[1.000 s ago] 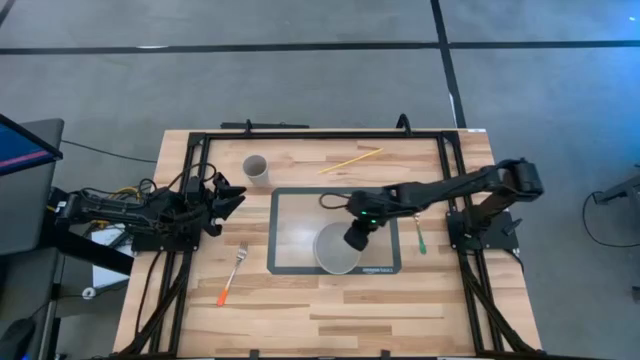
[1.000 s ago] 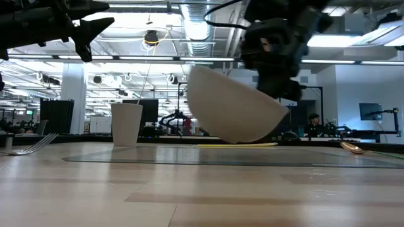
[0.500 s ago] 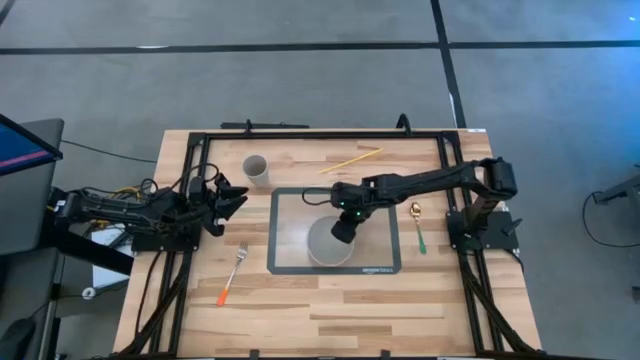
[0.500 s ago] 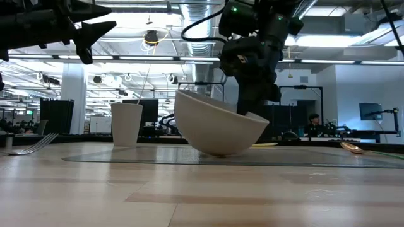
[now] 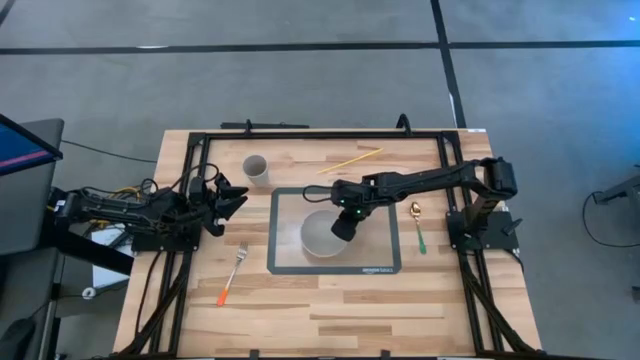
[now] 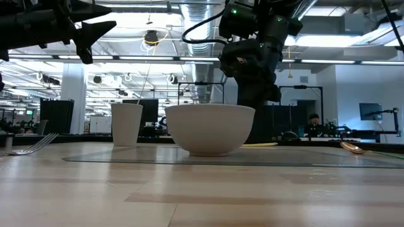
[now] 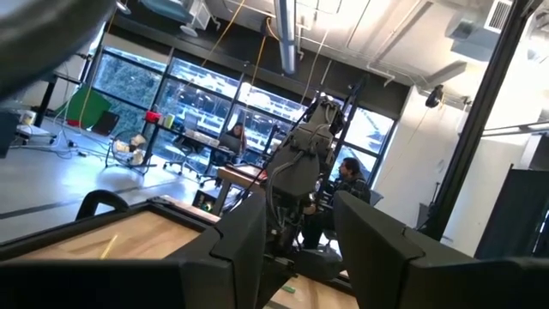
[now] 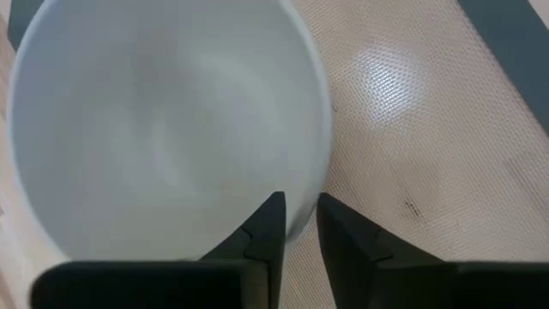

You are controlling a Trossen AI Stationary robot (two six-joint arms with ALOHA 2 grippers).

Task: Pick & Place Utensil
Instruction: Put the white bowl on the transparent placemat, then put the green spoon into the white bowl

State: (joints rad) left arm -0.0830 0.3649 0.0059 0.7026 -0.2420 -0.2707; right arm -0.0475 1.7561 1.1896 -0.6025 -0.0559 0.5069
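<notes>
A white bowl [image 5: 320, 234] stands upright on its base on the grey mat [image 5: 290, 205]; the low view shows the bowl [image 6: 208, 129] level. My right gripper [image 5: 343, 226] is at the bowl's right rim, pointing down, open by a narrow gap, with one finger inside and one outside the rim [image 8: 302, 221]. An orange-handled fork [image 5: 232, 273] lies on the wood left of the mat. A green-handled spoon [image 5: 418, 227] lies right of the mat. My left gripper [image 5: 237, 197] waits open above the table's left side. My right gripper [image 8: 298, 232] straddles the bowl's rim from above. A strip of mat shows between the outer finger [image 8: 343, 236] and the bowl's wall. Whether the inner finger [image 8: 268, 230] touches the wall, I cannot tell. The bowl rests on the mat on its own base.
A white paper cup [image 5: 256, 169] stands beyond the mat's far left corner. A yellow chopstick [image 5: 351, 160] lies near the far edge. A black frame [image 5: 320, 134] runs round the table. Bare wood lies along the near edge.
My right gripper carried the tilted bowl toward the table's left and far side and lowered it. The bowl's base came down on the mat while still tilted. The gripper then stayed put while the bowl tipped back to level and upright.
</notes>
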